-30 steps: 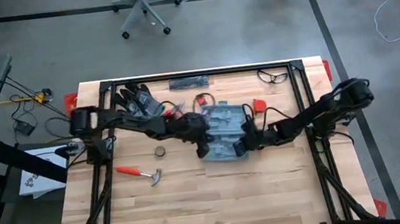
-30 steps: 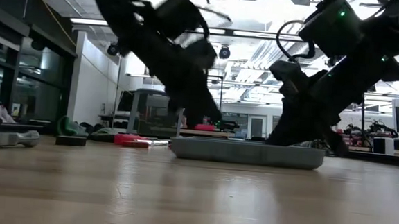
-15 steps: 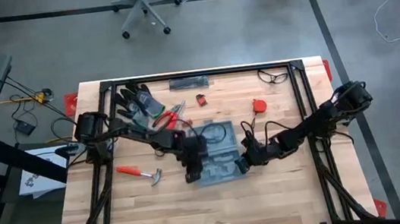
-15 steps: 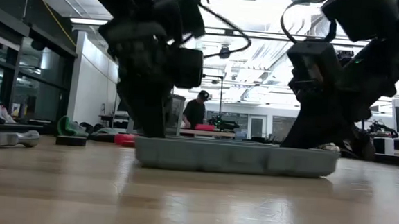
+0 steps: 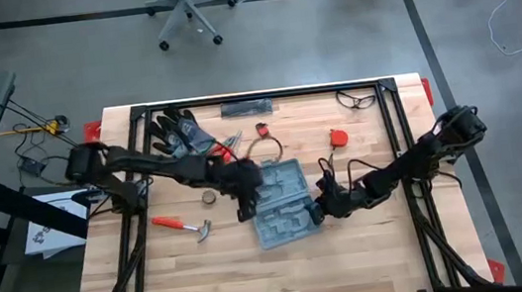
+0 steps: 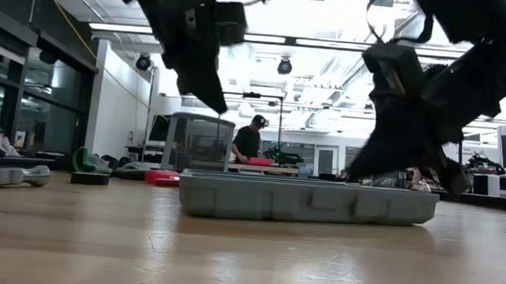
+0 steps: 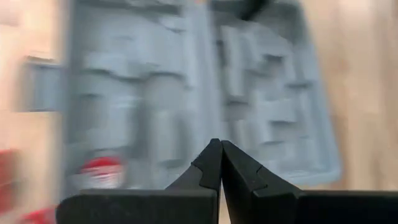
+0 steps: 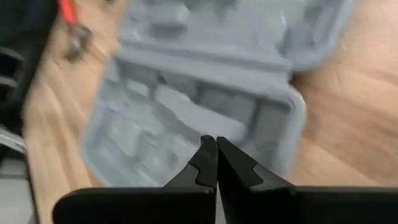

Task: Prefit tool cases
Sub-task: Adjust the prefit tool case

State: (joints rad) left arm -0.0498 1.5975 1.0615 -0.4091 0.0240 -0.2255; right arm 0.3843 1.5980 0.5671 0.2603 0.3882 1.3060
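Observation:
The blue-grey tool case (image 5: 286, 203) lies open and flat on the wooden table, its moulded recesses facing up; the low view shows it side-on (image 6: 307, 201). My left gripper (image 6: 218, 107) is shut and hangs in the air above the case's left end (image 7: 221, 144), touching nothing. My right gripper (image 5: 316, 209) is shut and slants down at the case's right end, its tips over the recesses (image 8: 216, 140). My right gripper comes slanting down from the table's right side, its shut fingertips at the case's right end (image 8: 261, 124). In the low view the case's rim (image 6: 364, 195) hides the tips. Whether they touch the case, I cannot tell.
Dark gloves (image 5: 177, 131) and red-handled pliers (image 5: 223, 149) lie at the far left. An orange-handled hammer (image 5: 179, 223) and a tape roll (image 5: 208, 197) lie left of the case. A red tape measure (image 5: 338, 138) and safety glasses (image 5: 355, 99) lie far right. A person (image 6: 249, 142) stands in the room.
With both grippers on it, the case slid toward the table's near edge and a little left, turning somewhat. Then my left gripper rose clear of the case and drew back toward the left. My right gripper followed the case toward the near edge and stays at its right end.

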